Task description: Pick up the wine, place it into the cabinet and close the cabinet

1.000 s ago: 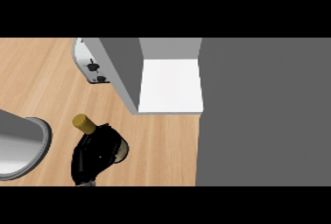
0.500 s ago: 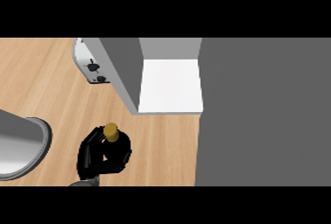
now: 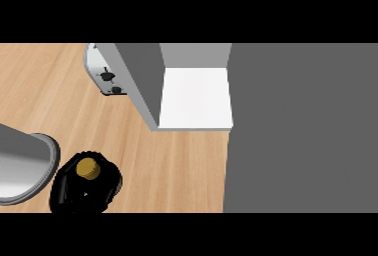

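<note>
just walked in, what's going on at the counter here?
A black hand, low at the view's left, is curled round a dark wine bottle with a gold cap; which hand it is cannot be told from this view. The bottle is held up well above the wooden counter, beside a round metal pot. The grey cabinet ahead is open, its white shelf bare. A silver toaster sits behind the cabinet's left wall. The bottle is not yet in the cabinet.

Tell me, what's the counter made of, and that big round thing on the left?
The counter looks like light wood with a smooth finish: it is tan with faint grain lines. The round thing at the left edge looks like brushed metal, maybe steel: it is grey with a paler shiny rim. What it is exactly, the head view cuts off.
</note>
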`<control>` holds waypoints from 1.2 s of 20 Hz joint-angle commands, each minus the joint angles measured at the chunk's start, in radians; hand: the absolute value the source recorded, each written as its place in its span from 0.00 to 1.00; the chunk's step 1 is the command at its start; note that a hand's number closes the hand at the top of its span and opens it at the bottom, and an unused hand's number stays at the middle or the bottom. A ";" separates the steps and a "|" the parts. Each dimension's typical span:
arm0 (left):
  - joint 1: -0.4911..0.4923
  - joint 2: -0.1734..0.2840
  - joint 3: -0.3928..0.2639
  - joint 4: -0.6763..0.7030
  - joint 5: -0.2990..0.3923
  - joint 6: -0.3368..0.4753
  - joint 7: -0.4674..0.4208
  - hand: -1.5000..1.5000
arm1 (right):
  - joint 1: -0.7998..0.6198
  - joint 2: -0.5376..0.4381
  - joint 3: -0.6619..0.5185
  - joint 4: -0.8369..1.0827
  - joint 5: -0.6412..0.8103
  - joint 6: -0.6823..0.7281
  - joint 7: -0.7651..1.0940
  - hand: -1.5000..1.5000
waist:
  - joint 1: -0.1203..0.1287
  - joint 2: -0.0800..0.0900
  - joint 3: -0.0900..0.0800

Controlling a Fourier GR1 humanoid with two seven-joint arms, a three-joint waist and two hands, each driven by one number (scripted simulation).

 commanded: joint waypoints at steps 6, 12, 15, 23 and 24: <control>0.034 0.006 -0.009 -0.286 0.045 -0.012 0.121 1.00 | 0.033 0.002 -0.025 -0.095 -0.078 0.005 0.035 0.00 | 0.001 0.000 0.000; 0.155 -0.008 -0.113 -0.591 0.040 0.042 0.325 1.00 | 0.065 0.012 -0.023 -0.158 -0.090 0.005 0.050 0.00 | 0.000 -0.002 0.001; 0.106 -0.062 -0.179 -0.639 -0.043 0.134 0.382 1.00 | 0.041 0.009 -0.024 -0.123 -0.095 0.013 0.041 0.00 | -0.003 0.000 0.000; -0.009 -0.094 -0.268 -0.776 -0.091 0.217 0.670 1.00 | 0.019 0.042 -0.011 -0.074 -0.052 0.008 0.015 0.00 | -0.004 0.001 0.001; -0.027 -0.103 -0.284 -0.813 -0.115 0.242 0.708 1.00 | 0.033 0.040 -0.025 -0.063 -0.057 0.022 -0.007 0.00 | -0.003 0.001 0.001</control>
